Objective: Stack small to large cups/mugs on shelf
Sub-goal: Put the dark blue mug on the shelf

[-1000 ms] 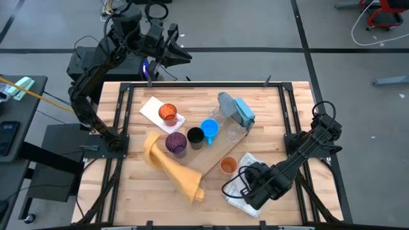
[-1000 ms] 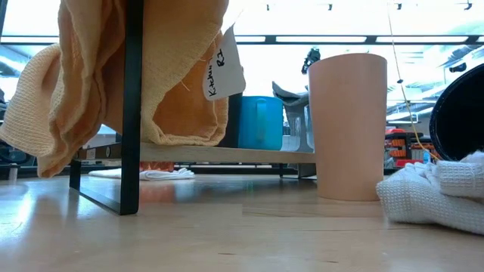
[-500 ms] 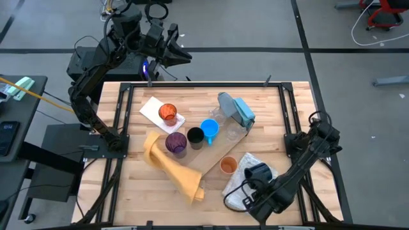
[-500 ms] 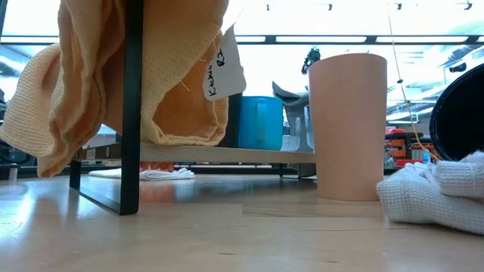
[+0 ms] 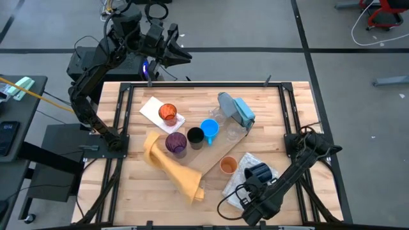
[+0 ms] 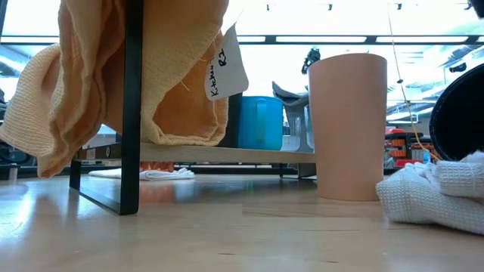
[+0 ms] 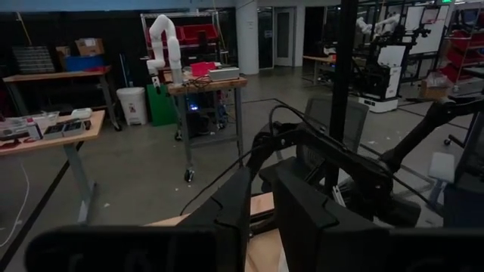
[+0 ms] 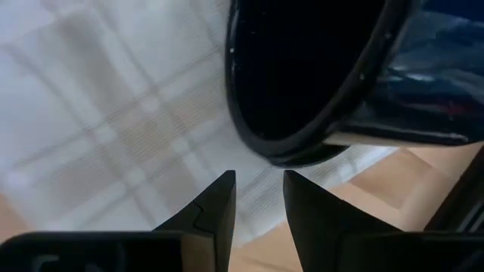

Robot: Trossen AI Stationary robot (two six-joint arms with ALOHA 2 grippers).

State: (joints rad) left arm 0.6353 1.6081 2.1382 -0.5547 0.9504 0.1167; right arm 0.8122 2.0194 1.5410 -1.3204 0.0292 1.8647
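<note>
High view: the right gripper sits at the bottom centre-right of the frame, over the near edge of a white checked cloth. A dark navy glazed mug lies on its side on that cloth, just beside the gripper. In the right wrist view the gripper's dark fingers stand narrowly apart, holding nothing, with the mug's round mouth just ahead of them. An orange plastic cup stands near the cloth, on the table beside a low wooden shelf board. A bright blue mug, a black cup and a purple cup stand at centre frame. The left gripper waits beyond the table's far edge, upper left, its fingers nearly closed.
</note>
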